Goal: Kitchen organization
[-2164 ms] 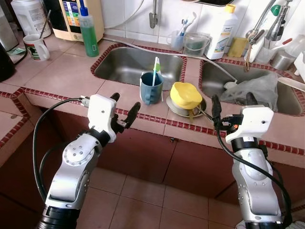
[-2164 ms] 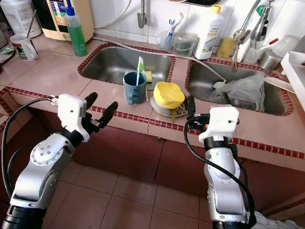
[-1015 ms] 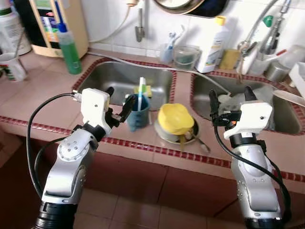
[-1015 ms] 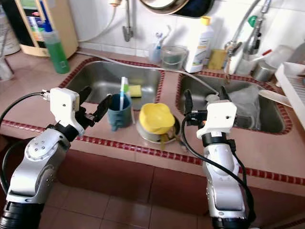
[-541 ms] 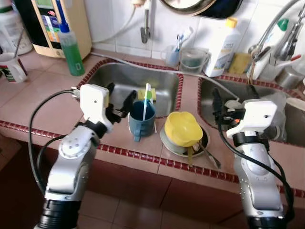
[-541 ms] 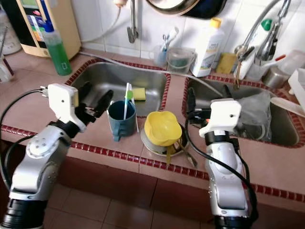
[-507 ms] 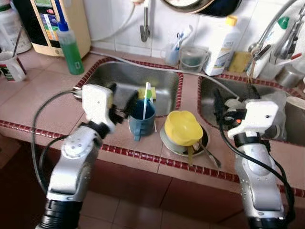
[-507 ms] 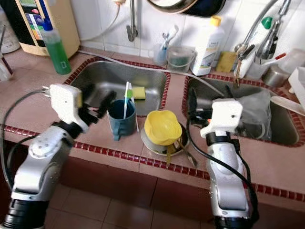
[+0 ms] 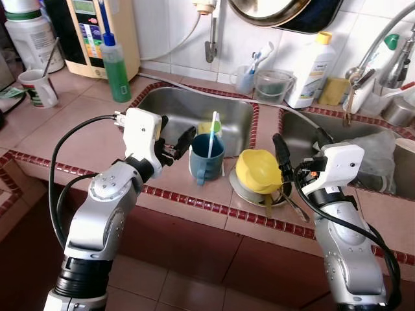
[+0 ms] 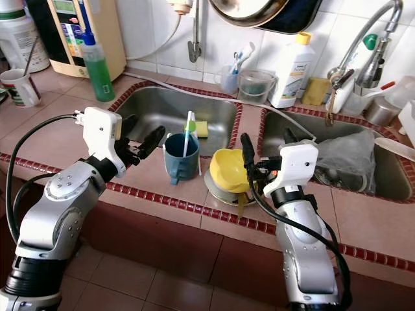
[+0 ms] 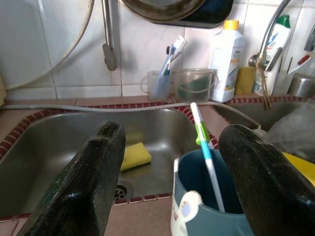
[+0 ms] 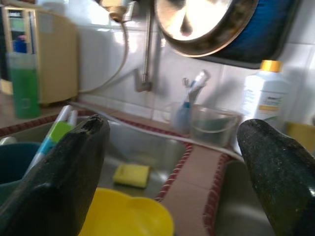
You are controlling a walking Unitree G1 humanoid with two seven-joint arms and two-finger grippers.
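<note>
Lower centre of the frame: the left tool (image 9: 174,141) hovers over the pink tiled counter (image 9: 78,126), fingers apart, just beside the dark blue plastic mug (image 9: 207,157), not touching it. The mug stands upright on the counter strip in front of the left steel sink (image 9: 188,110) and holds a white-and-green toothbrush (image 9: 211,133). To its right, a yellow plastic bowl (image 9: 258,170) rests in a steel dish. The right tool (image 9: 298,148), fingers apart, hangs beside the bowl. Farther back, a yellow sponge (image 11: 135,155) lies in the sink.
</note>
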